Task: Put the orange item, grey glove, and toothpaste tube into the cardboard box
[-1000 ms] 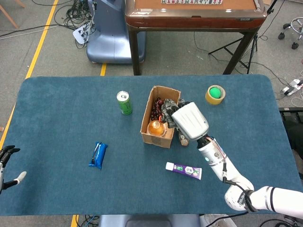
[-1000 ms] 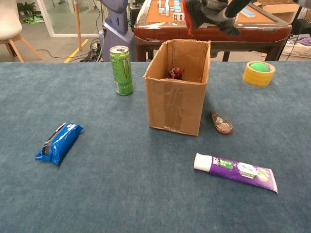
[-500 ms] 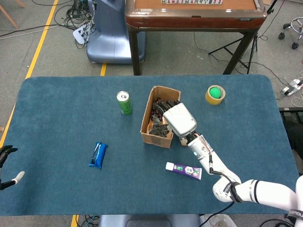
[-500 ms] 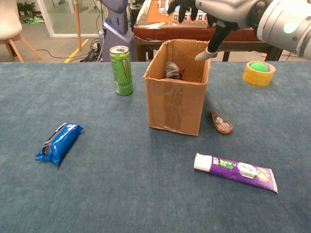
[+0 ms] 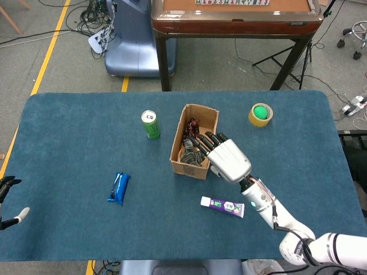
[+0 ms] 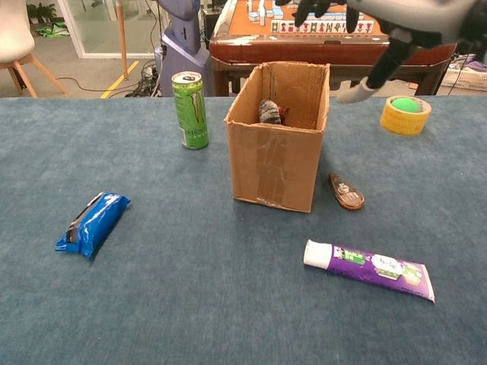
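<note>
A blue carpeted table point(image 5: 69, 132) fills the head view, with a grey floor, cables and a wooden table beyond it. The cardboard box point(image 5: 194, 141) stands near the middle, and the grey glove point(image 5: 189, 152) lies inside it. The orange item cannot be seen here; it may lie under the glove, but that is only a guess. The right hand point(image 5: 228, 160) hovers just beside the box's right wall, fingers spread and holding nothing. The toothpaste tube point(image 5: 222, 205) lies on the table in front of the box, apart from it. A green can point(image 5: 151, 124), a blue snack packet point(image 5: 118, 188) and a yellow tape roll point(image 5: 261, 114) sit around. The left hand point(image 5: 10, 203) shows only at the far left edge, fingers apart and empty.

In the chest view, the box point(image 6: 279, 137) faces the camera, with part of the glove point(image 6: 269, 111) showing above its front wall. The right hand point(image 6: 396, 15) hangs high above the right of the box, fingers splayed. The tube point(image 6: 368, 269) lies lower right, and a small brown object point(image 6: 346, 191) rests beside the box.

By my reading, 1 of 3 items is certainly boxed, the orange one is unconfirmed, and the toothpaste is left to do.
</note>
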### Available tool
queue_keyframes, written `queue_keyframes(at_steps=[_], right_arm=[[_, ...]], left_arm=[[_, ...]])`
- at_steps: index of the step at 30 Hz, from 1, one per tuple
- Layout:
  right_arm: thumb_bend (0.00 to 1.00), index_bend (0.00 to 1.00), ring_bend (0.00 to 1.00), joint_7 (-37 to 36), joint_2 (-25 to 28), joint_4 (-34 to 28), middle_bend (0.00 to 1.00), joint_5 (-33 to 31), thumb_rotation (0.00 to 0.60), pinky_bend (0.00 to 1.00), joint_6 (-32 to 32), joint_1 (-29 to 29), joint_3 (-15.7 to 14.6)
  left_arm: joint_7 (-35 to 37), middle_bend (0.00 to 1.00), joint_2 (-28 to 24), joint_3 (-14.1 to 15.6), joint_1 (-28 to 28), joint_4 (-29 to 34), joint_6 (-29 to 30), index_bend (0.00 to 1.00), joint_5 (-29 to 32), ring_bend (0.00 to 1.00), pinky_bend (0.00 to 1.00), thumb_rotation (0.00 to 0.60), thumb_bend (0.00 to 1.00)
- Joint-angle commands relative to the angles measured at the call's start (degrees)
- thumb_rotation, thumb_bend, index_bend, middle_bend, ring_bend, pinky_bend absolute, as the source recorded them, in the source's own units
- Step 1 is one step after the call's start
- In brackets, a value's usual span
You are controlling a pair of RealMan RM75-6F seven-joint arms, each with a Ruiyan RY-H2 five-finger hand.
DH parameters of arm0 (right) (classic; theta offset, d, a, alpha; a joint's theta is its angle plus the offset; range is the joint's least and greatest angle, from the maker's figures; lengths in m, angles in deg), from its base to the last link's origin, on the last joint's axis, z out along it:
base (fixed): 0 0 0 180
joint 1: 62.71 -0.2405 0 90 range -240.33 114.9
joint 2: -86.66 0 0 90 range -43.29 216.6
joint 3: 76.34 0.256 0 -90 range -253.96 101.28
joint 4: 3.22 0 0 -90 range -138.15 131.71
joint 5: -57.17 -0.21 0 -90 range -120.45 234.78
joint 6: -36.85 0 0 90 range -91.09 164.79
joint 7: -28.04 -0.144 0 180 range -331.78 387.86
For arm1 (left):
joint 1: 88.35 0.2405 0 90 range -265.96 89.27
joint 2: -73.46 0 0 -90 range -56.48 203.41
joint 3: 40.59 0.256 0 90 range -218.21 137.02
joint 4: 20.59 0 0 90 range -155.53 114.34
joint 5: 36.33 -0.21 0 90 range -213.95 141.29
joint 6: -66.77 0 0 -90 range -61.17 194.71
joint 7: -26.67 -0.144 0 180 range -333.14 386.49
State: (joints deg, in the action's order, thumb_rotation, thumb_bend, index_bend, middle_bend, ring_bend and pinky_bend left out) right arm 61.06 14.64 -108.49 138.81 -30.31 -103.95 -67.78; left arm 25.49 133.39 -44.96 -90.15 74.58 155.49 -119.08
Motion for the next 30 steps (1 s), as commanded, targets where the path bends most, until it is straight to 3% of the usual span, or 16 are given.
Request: queue_keyframes(at_steps=[1, 12, 21, 23, 27, 30], right_arm=[[0.00, 0.14, 0.19, -3.1, 3.1, -1.6, 0.24, 6.0, 0.600, 0.38, -2.7, 4.0, -5.0], [0.00, 0.20, 0.19, -9.2, 2.9, 2.5, 0.26, 16.6, 0.600, 0.38, -4.3, 8.8, -12.5], [0.00, 0.20, 0.19, -9.7, 0.3, 3.2, 0.26, 14.3, 0.600, 0.38, 3.8, 6.4, -11.5], [0.08, 0.20, 0.19, -8.5, 0.0, 2.7, 0.26, 13.4, 0.600, 0.38, 6.4, 5.3, -10.9], [0.39, 0.21, 0.19, -6.4, -0.6, 1.5, 0.27, 10.7, 0.600, 0.38, 11.4, 3.2, -9.9], [0.48, 0.24, 0.28, -3.5, -0.9, 0.7, 0.35, 8.5, 0.600, 0.40, 14.5, 1.8, -8.9]], left_arm=[[-0.2, 0.21, 0.1, -0.1, 0.0, 0.0, 0.0, 0.26, 0.2, 0.24, 0.47, 0.600, 0.16], [-1.0, 0.21, 0.4, -0.2, -0.2, -0.2, -0.4, 0.26, 0.7, 0.24, 0.47, 0.600, 0.16], [-1.5, 0.21, 0.4, -0.5, -0.1, 0.0, -0.5, 0.26, 1.6, 0.24, 0.47, 0.600, 0.16], [-1.4, 0.21, 0.3, -0.6, 0.0, 0.0, -0.4, 0.26, 1.8, 0.24, 0.47, 0.600, 0.16], [-1.0, 0.21, 0.1, -0.7, 0.0, -0.1, -0.4, 0.26, 2.1, 0.24, 0.47, 0.600, 0.16], [-0.7, 0.21, -0.1, -0.9, 0.2, -0.1, -0.3, 0.26, 2.3, 0.24, 0.47, 0.600, 0.16]])
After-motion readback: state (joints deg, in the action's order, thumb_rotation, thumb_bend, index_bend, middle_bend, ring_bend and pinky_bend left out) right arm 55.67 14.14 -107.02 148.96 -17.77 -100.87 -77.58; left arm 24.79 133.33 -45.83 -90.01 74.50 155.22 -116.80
